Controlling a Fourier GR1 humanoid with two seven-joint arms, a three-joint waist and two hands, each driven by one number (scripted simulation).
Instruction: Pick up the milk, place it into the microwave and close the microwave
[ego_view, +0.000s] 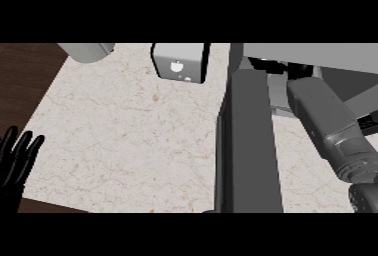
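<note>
The microwave (310, 55) stands at the upper right of the marble counter (125, 145), and its dark grey door (247, 150) is swung open towards the viewer, edge-on. The right forearm (328, 125) reaches into the opening; the right hand and the milk are hidden inside, so I cannot tell how those fingers stand or exactly where the milk lies. Near the top edge stands a white box-shaped appliance (179, 61) with a small white apple-shaped mark on its grey face; no writing can be read. A grey rounded object (87, 50) is at the upper left. The left hand (16, 165) rests at the left edge, fingers straight and apart, pointing up.
</note>
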